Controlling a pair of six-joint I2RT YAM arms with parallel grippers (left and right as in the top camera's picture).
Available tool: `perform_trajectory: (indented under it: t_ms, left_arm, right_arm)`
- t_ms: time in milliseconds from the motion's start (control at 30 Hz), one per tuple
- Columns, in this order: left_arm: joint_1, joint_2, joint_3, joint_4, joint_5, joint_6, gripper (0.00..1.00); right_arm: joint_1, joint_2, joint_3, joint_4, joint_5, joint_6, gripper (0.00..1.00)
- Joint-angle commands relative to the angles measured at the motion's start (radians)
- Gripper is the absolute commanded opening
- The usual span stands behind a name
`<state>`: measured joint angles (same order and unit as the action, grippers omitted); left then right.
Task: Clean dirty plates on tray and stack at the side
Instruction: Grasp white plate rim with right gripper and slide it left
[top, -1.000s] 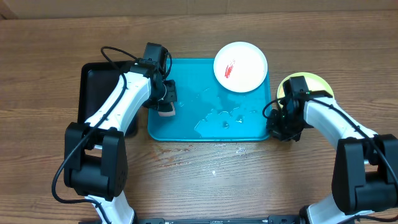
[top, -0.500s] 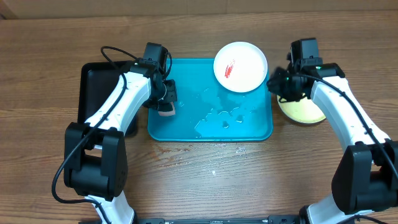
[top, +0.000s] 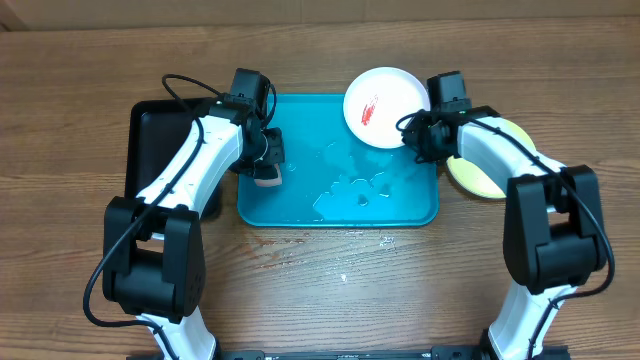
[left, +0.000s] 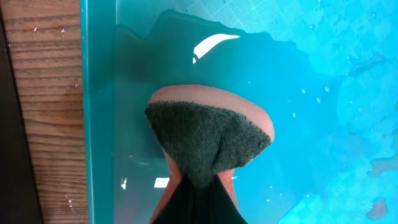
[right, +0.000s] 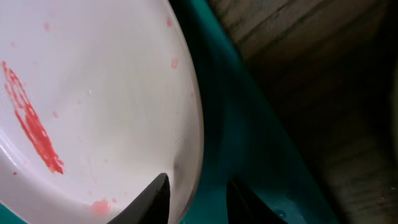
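Bracketing the rim of the smeared white plate (right: 93, 93) with right gripper (right: 198, 190) part-open, nothing held; likely light, stiff, wet-slippery, best pinched at edge; left gripper (left: 196, 202) clamping sponge (left: 208, 134).

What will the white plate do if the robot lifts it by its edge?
It would probably stay stiff; the white plate looks like thin, hard plastic. It likely feels light, being shallow. It might slip or tilt, since the right hand straddles only its rim and the turquoise tray has water puddles.
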<state>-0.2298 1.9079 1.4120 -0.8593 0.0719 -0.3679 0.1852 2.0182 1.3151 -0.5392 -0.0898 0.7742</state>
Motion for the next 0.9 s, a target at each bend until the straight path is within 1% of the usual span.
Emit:
perform_trajectory:
  t_ms: [0, 67, 167, 233, 300, 467, 600, 733, 767, 867]
  left_arm:
    - [-0.006, 0.002, -0.003, 0.004, 0.007, -0.014, 0.04]
    - [-0.006, 0.002, -0.003, 0.004, 0.006, -0.014, 0.04]
    - [-0.006, 0.002, -0.003, 0.005, 0.003, -0.014, 0.04]
    - [-0.006, 0.002, -0.003, 0.007, 0.004, -0.014, 0.04]
    - [-0.006, 0.002, -0.003, 0.008, 0.004, -0.014, 0.04]
    - [-0.006, 0.002, -0.003, 0.008, 0.004, -0.014, 0.04]
    - [-0.006, 0.002, -0.003, 0.008, 0.004, -0.014, 0.04]
    - [-0.006, 0.002, -0.003, 0.01, 0.004, -0.014, 0.04]
    - [-0.006, 0.002, -0.003, 0.01, 0.004, -0.014, 0.04]
    - [-0.006, 0.002, -0.003, 0.008, 0.004, -0.014, 0.04]
  right_arm:
    - [0.008, 0.02, 0.014, 0.003, 0.012, 0.018, 0.32]
    - [0.014, 0.021, 0.014, -0.013, -0.016, 0.003, 0.31]
    - [0.027, 0.02, 0.014, -0.051, -0.142, -0.047, 0.29]
    - [0.042, 0.02, 0.014, -0.107, -0.23, -0.053, 0.27]
    - [0.071, 0.02, 0.014, -0.18, -0.275, -0.109, 0.25]
    - [0.142, 0.02, 0.014, -0.318, -0.274, -0.169, 0.24]
    - [0.188, 0.02, 0.014, -0.357, -0.264, -0.182, 0.23]
    - [0.202, 0.019, 0.036, -0.377, -0.268, -0.249, 0.24]
    - [0.201, 0.019, 0.051, -0.394, -0.262, -0.271, 0.24]
    - [0.188, 0.019, 0.114, -0.468, -0.206, -0.363, 0.32]
